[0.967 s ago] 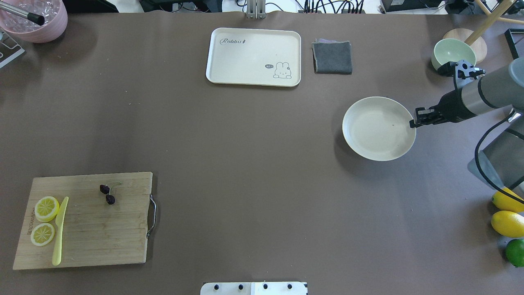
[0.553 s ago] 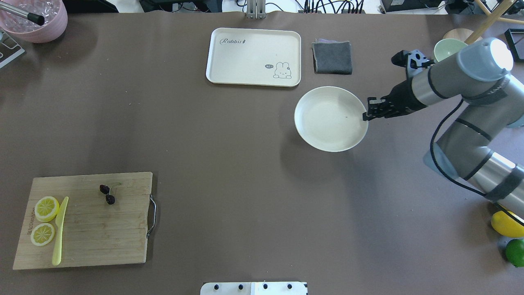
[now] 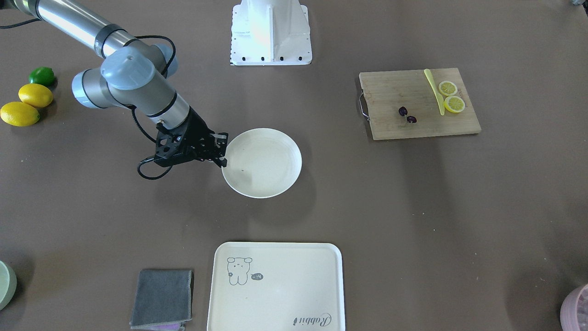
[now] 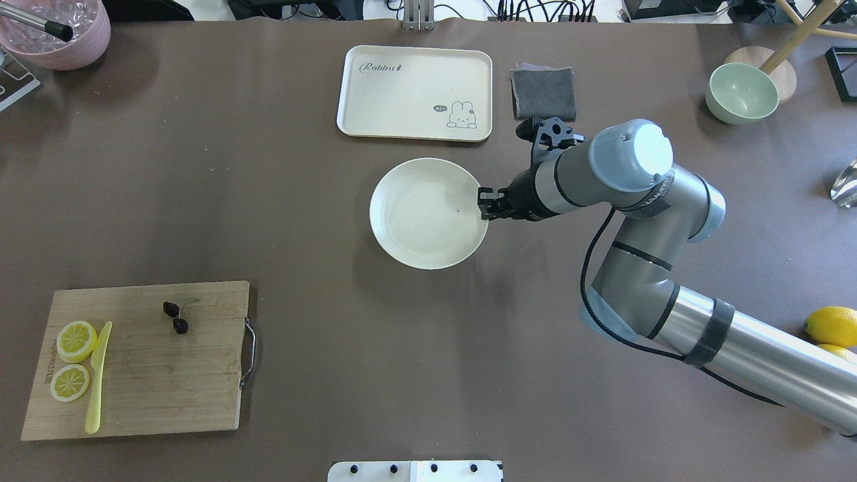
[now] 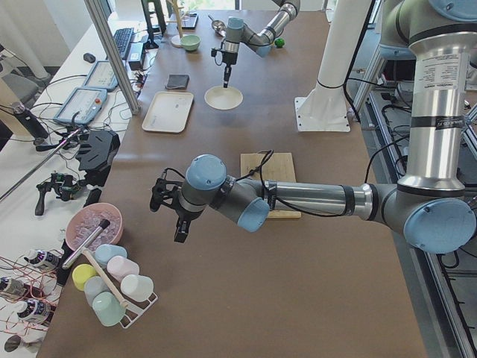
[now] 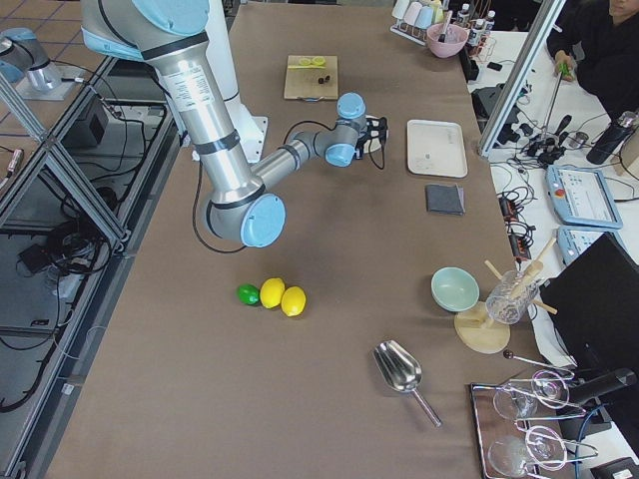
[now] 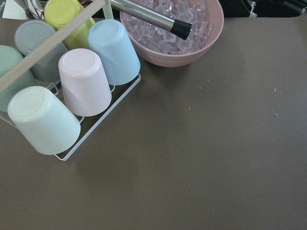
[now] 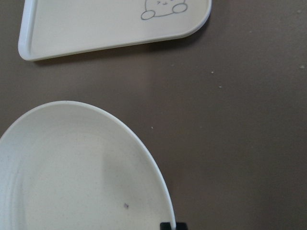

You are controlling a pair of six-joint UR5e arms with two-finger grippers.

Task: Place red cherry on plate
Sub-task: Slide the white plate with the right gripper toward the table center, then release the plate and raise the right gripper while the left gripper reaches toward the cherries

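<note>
The red cherry (image 4: pixel 176 318) (image 3: pixel 407 115), a dark pair on a thin stem, lies on the wooden cutting board (image 4: pixel 167 381) at the table's near left. The round cream plate (image 4: pixel 422 214) (image 3: pixel 266 161) (image 8: pixel 72 177) is near the table's middle, just in front of the tray. My right gripper (image 4: pixel 483 204) (image 3: pixel 223 154) is shut on the plate's right rim. My left gripper (image 5: pixel 168 207) shows only in the exterior left view, beyond the board's left side over bare table; I cannot tell whether it is open or shut.
A cream tray (image 4: pixel 415 90) and grey cloth (image 4: pixel 543 92) lie at the back. Lemon slices (image 4: pixel 73 358) and a yellow knife (image 4: pixel 98 378) share the board. A green bowl (image 4: pixel 741 92) is far right, lemons (image 3: pixel 27 103) near the right arm's base. A pink ice bowl (image 7: pixel 172 28) and cup rack (image 7: pixel 62 81) stand far left.
My right arm has carried the plate leftward from the table's right side to near the middle, still gripping its rim. The cherry and board have not moved.
</note>
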